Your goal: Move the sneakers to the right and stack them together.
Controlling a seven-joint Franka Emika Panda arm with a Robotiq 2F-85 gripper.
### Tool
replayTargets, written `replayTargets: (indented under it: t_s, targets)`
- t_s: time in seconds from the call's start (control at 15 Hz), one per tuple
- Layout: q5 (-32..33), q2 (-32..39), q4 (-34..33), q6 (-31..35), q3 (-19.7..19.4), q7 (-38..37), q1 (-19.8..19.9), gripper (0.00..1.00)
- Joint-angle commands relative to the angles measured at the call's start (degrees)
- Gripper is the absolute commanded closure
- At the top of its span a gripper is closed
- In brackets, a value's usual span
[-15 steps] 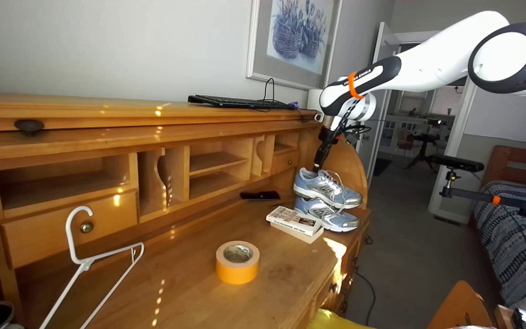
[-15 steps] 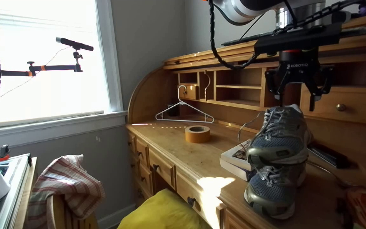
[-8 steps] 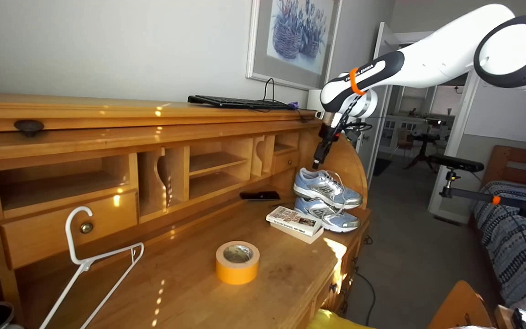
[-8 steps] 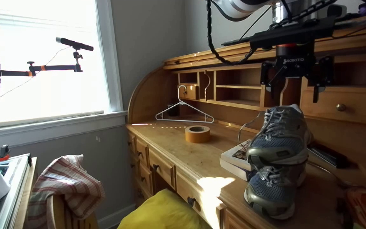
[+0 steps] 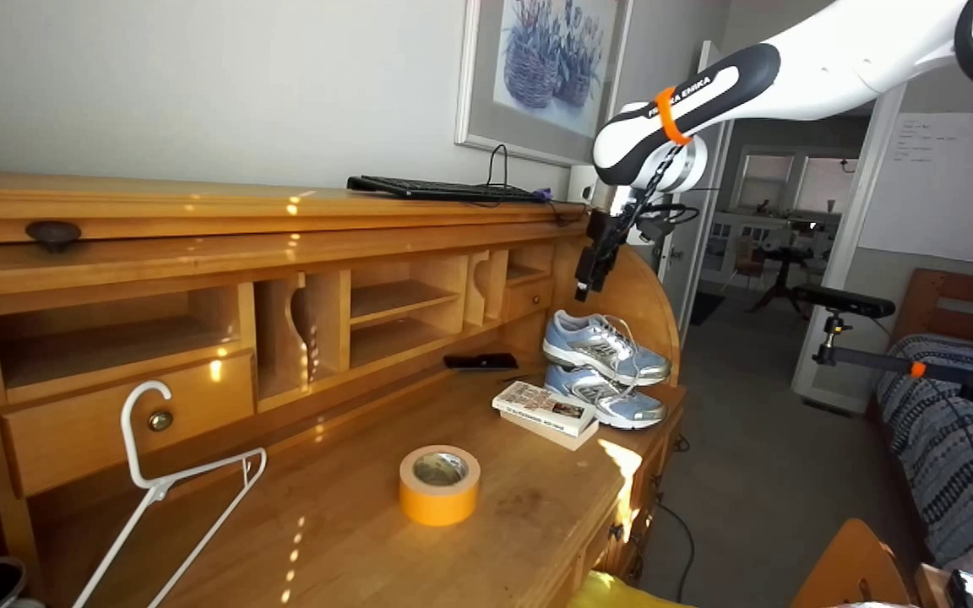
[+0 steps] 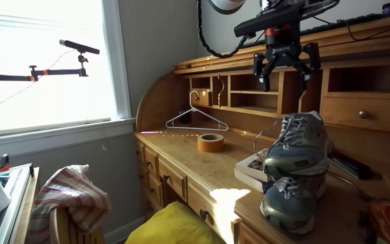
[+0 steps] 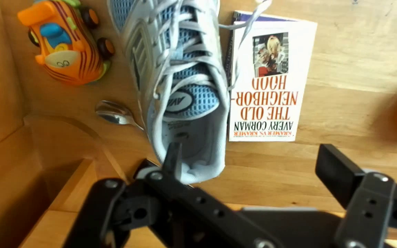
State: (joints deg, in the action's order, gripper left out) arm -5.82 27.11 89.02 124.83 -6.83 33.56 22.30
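Note:
Two silver-grey and blue sneakers are stacked at the end of the desk, seen in both exterior views. The upper sneaker [image 5: 600,348] [image 6: 296,147] rests on top of the lower sneaker [image 5: 603,395] [image 6: 291,203], toes pointing the same way. The wrist view shows the upper sneaker [image 7: 188,65] with its heel opening near my left-hand finger; the lower one is mostly hidden beneath it. My gripper [image 6: 285,84] is open and empty, above the sneakers and apart from them. It also shows in an exterior view [image 5: 584,291] and in the wrist view [image 7: 250,153].
Stacked books [image 5: 547,409] lie beside the sneakers. A yellow tape roll [image 5: 440,490], white hanger [image 6: 195,115] and dark flat object [image 5: 481,361] are on the desk. An orange toy car [image 7: 69,44] and spoon [image 7: 117,113] lie on the sneakers' other side. Cubbyholes [image 5: 402,312] line the back.
My open gripper has risen from just at the upper sneaker's heel and shifted sideways, toward the tape roll's side. The stacked sneakers have not moved.

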Motion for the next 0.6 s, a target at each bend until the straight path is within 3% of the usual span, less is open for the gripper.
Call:
replayTargets:
  t_s: [0.0,0.2,0.27,0.53]
  targets:
    - [6.6,-6.7,10.3,4.9,-3.3,-14.4,-5.1,0.0]
    - [9.8,-9.5,14.1,5.1,-4.1,-21.9,-7.1,0.0]
    - [7.5,-5.8,8.3,2.8,-2.8,-17.4,-5.4,0.0]
    - [8.5,-7.9,11.4,3.3,-3.5,-20.3,-6.4,0.0]
